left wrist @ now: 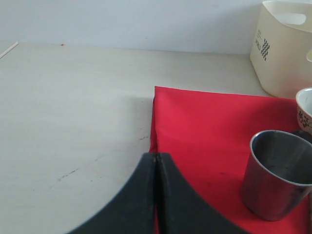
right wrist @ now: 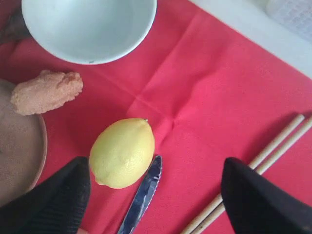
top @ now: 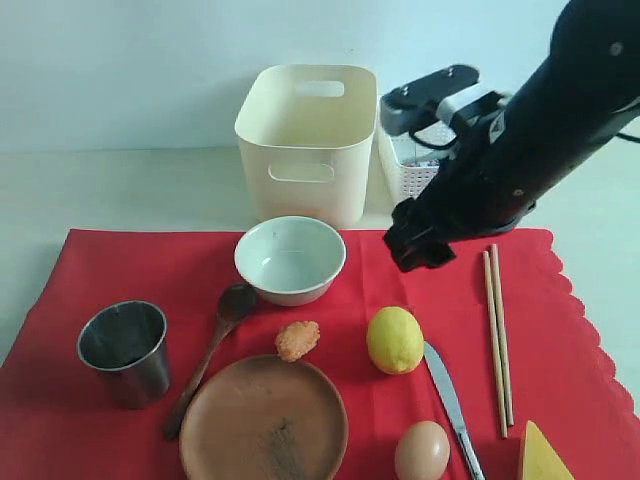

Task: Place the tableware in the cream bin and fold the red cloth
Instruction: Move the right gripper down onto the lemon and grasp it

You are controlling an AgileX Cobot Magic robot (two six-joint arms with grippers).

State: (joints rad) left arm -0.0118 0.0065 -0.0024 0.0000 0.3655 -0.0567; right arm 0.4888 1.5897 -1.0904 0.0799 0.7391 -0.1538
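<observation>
while the left gripper [left wrist: 156,158] is pinched together, the right gripper [right wrist: 155,165] gapes, seemingly above the lemon [right wrist: 122,152].

The cloth [top: 120,270] is bright red, the bin [top: 300,195] cream, the bowl [top: 290,288] pale green-white, the plate [top: 232,402] brown.

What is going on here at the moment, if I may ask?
A two-armed robot is clearing a table, and nothing is held. The right gripper hangs with open fingers above the lemon and knife. The left gripper is shut and empty near the steel cup. The bowl, steel cup, spoon and plate all sit on the red cloth, which lies unfolded in front of the cream bin.
</observation>
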